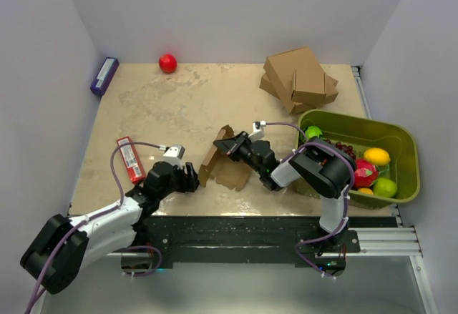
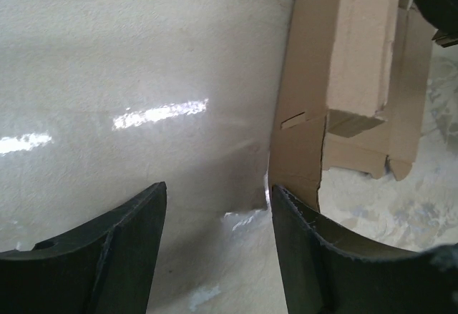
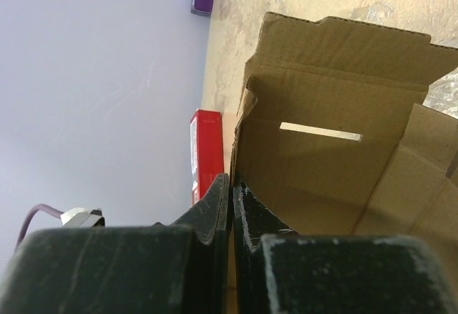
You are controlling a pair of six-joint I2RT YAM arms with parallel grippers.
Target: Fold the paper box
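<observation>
**Top view.** The paper box (image 1: 223,162) sits half-formed near the front middle of the desk (image 1: 164,106), between the two arms, with one wall raised. The right fingers (image 1: 227,144) are at its upper flap. The left fingers (image 1: 189,178) are just beside its left edge.

**Left wrist.** The left fingers (image 2: 322,257) are wide apart with nothing between them. One tip sits right at the lower corner of a notched flap of the paper box (image 2: 343,56).
- Risk: if they close here they catch only that corner, which could crumple or tear at the notch.
- Risk: a sideways nudge would more likely slide the light sheet across the glossy desk than fold it.

**Right wrist.** The right fingers (image 3: 247,207) are pressed together on the thin edge of the raised wall of the paper box (image 3: 322,164). The pinch looks shallow.
- Risk: a push from the left side could pull that edge free, and the wall would drop flat.
- Risk: pulling hard against it could bend the card off its crease.
- Risk: the slot in the wall is open, and a tab that misses it would likely let the box spring apart.
</observation>
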